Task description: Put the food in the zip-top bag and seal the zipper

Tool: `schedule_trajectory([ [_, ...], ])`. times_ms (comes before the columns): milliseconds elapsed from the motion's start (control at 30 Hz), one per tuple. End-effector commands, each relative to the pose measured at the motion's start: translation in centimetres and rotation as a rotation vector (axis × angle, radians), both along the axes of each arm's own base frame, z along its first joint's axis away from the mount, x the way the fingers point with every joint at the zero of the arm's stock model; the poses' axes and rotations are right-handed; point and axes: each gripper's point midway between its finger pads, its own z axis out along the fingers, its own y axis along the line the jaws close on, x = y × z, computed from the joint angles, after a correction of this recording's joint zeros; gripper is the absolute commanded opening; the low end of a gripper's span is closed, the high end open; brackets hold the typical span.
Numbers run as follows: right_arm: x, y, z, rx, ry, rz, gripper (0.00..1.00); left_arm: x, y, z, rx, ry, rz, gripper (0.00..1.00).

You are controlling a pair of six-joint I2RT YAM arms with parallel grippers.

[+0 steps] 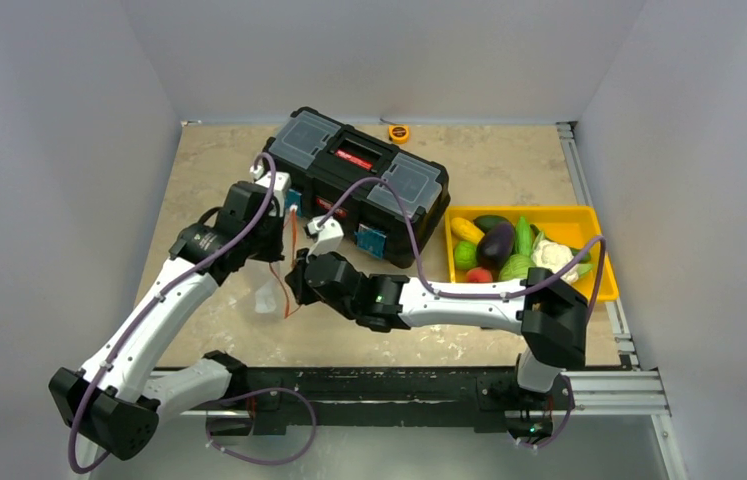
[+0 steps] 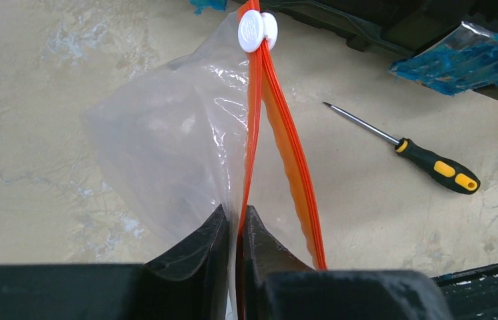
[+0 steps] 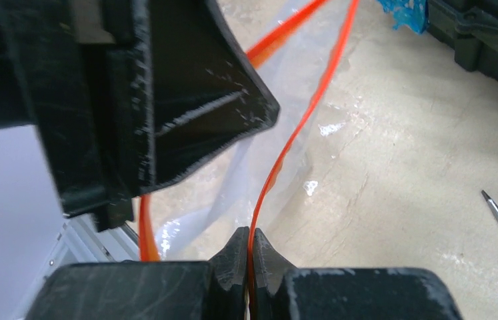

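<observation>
The clear zip-top bag (image 2: pixel 159 147) hangs above the table between both grippers, empty, its mouth parted. Its orange zipper (image 2: pixel 286 153) carries a white slider (image 2: pixel 256 30) at the far end. My left gripper (image 2: pixel 235 210) is shut on one lip of the bag at the orange strip. My right gripper (image 3: pixel 249 230) is shut on the other zipper strip (image 3: pixel 293 133). From above, the bag (image 1: pixel 271 295) dangles below the two grippers, left (image 1: pixel 287 222) and right (image 1: pixel 299 275). The food, with a purple eggplant (image 1: pixel 496 243) and white cauliflower (image 1: pixel 553 253), lies in the yellow tray (image 1: pixel 524 211) at right.
A black toolbox (image 1: pixel 359 185) stands just behind the grippers. A black-and-yellow screwdriver (image 2: pixel 433 163) lies on the table beside the bag. A small orange tape measure (image 1: pixel 399 132) sits at the back edge. Grey walls close in the table on three sides.
</observation>
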Motion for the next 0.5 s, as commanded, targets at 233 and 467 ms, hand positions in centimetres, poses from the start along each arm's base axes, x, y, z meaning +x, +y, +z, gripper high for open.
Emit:
schedule_trajectory([
  [233,0.5,-4.2,-1.5,0.050,0.086,-0.068,0.00,-0.1,3.0,1.6,0.108,-0.077,0.083,0.00],
  [467,-0.2,-3.7,-2.3,0.008,0.082,0.043,0.00,-0.3,1.9,1.2,0.081,-0.058,0.020,0.00],
])
